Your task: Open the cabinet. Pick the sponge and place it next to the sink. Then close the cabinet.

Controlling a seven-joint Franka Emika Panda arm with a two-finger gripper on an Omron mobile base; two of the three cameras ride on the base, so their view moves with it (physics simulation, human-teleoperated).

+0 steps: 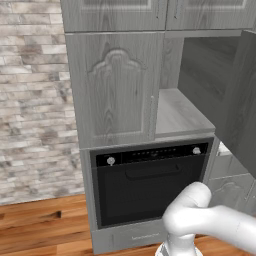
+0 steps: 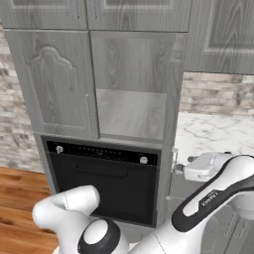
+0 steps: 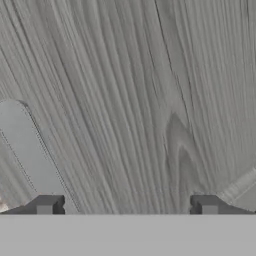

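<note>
While the cabinet's (image 1: 117, 90) left door sits shut, its right door (image 1: 242, 95) stands swung out, baring a flat grey shelf (image 1: 180, 115) inside. From the left base view that open door shows its broad inner face at the right of the cabinet; the right base view looks straight into the cavity (image 2: 131, 84), where nothing yellow can be made out. Only the right base view shows the marble-patterned counter (image 2: 213, 131) to the right of the cabinet, with brick wall (image 2: 218, 94) above it, and the arm's white wrist in front of that counter. Below the cabinet sits a black oven (image 1: 150, 185) with two pale knobs. The closed door carries a raised arched panel in grey wood grain and a slim vertical handle (image 1: 152, 117). The hand view shows streaked grey wood grain close up, with the hand (image 3: 127, 205) spread wide and nothing between its dark square fingertips (image 3: 47, 205).
</note>
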